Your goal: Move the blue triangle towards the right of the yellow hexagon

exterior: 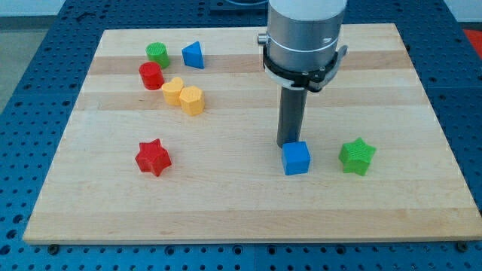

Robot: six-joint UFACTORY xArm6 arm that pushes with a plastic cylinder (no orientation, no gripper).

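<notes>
The blue triangle (193, 55) sits near the board's top left, just right of a green cylinder (157, 53). The yellow hexagon (192, 100) lies below it, touching a yellow heart-shaped block (173, 91) on its left. My tip (288, 144) is far to the right of both, near the middle of the board, low down just behind a blue cube (297, 158).
A red cylinder (151, 75) stands left of the yellow blocks. A red star (153, 157) lies at lower left. A green star (357, 156) lies right of the blue cube. The wooden board (248, 218) rests on a blue perforated table.
</notes>
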